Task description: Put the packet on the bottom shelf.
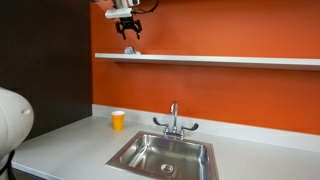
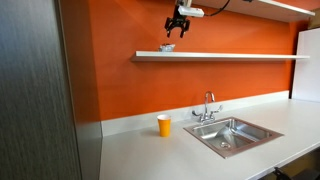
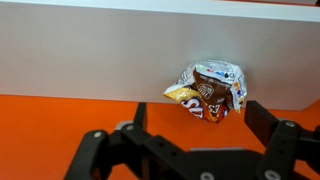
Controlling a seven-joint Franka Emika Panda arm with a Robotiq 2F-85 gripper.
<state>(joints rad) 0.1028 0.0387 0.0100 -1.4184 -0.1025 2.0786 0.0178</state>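
Note:
The packet [image 3: 208, 88], a crumpled brown wrapper with orange-yellow markings, lies on the bottom shelf [image 3: 80, 60], at the board's edge against the orange. In both exterior views it is a small silvery-grey shape [image 1: 130, 50] [image 2: 167, 47] near one end of the white shelf [image 1: 220, 60] [image 2: 230, 56]. My gripper [image 3: 200, 125] is open and empty, its two black fingers apart on either side of the packet and clear of it. In both exterior views the gripper [image 1: 129, 33] [image 2: 177, 30] hangs just above the packet.
An orange-yellow cup [image 1: 118, 120] [image 2: 164, 125] stands on the white counter by the wall. A steel sink [image 1: 165, 155] [image 2: 232, 133] with a faucet [image 1: 174, 120] [image 2: 208, 105] is set in the counter. A higher white shelf [image 2: 290, 6] runs above.

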